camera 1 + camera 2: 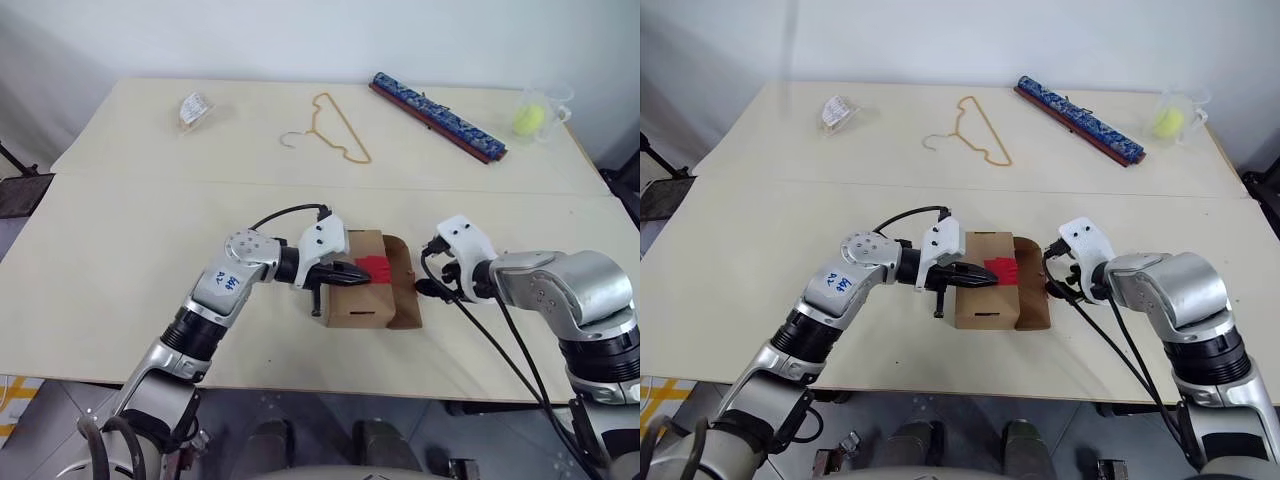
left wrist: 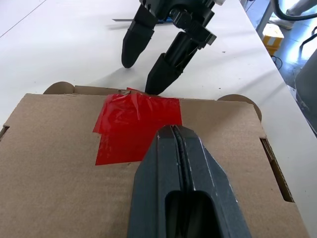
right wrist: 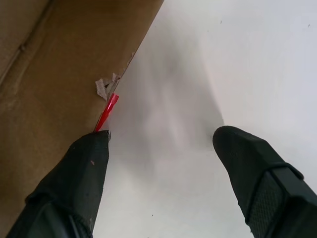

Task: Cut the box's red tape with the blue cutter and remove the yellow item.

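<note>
The left gripper (image 1: 352,272) lies across the top of the box (image 1: 352,305), its fingers (image 2: 181,163) clenched together with nothing between them, the tips resting at the red tape (image 2: 133,126); this looks like pinning the carton to the tabletop (image 1: 120,240) so it cannot slide. The forearm reaches in low, wrist bent toward the other arm. The right gripper (image 2: 148,62) angles downward just past the box's far edge, fingers released and spread, one tip (image 3: 86,163) touching the flap edge beside a loose end of tape. I judge it is about to work on the tape.
</note>
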Robot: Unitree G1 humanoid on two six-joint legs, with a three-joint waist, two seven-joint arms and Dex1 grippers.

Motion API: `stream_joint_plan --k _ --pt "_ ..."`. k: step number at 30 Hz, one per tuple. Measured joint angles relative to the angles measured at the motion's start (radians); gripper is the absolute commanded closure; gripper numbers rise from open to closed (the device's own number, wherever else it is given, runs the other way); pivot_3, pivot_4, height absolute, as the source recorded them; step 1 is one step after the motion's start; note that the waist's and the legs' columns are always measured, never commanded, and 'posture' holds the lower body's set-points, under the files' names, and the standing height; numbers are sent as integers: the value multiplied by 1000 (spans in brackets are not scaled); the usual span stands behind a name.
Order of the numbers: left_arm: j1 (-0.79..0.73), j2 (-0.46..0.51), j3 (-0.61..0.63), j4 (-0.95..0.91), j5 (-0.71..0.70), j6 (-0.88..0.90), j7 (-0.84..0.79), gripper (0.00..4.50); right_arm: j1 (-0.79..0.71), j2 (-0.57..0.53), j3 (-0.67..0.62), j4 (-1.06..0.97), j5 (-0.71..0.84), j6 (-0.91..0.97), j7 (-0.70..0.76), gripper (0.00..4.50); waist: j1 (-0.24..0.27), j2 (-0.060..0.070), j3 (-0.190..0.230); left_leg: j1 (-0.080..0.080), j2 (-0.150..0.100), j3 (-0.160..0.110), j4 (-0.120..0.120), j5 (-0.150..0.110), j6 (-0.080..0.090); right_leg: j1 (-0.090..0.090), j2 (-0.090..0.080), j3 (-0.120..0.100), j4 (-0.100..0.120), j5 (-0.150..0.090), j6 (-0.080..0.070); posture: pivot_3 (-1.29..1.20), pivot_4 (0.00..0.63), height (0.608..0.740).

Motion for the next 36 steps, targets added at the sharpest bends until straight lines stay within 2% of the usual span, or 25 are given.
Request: stream_joint_plan --k 5,9,13,17,25,29,36 --pt "0 0 0 -2 0 0 1 4500 -7 -59 -21 -54 9 7 43 840 1 0 0 0 0 0 0 0 0 0 0 0 0 0 0 0 150 740" --pt "0 5 0 -2 0 0 -1 4500 -69 -81 -61 -75 24 31 71 840 -1 0 0 0 0 0 0 0 0 0 0 0 -1 0 0 0 150 740" --pt "0 4 -1 -2 0 -1 -1 4500 -99 -16 -84 -78 30 62 70 840 0 0 0 0 0 -1 -1 0 0 0 -1 1 -1 0 0 0 150 740" --pt "-1 2 -1 -1 0 -2 -1 4500 -67 57 -62 -75 17 51 46 840 1 0 0 0 0 -1 -1 0 0 0 -1 1 -1 0 0 0 150 740" --pt "-2 4 -1 1 0 -1 -1 4500 26 63 32 -42 -71 -126 27 840 0 0 0 0 -1 0 -1 0 0 0 0 0 -1 0 0 0 150 740" --pt "-2 6 0 0 0 -1 -1 4500 79 35 94 -42 -131 -281 44 840 0 0 0 0 -1 0 -1 0 0 0 1 -1 -1 0 0 0 150 740" --pt "-3 9 1 3 0 -1 -1 4500 138 30 96 -16 -194 -458 72 840 -1 0 0 1 -1 1 0 1 1 1 1 -2 -1 0 1 0 150 740"
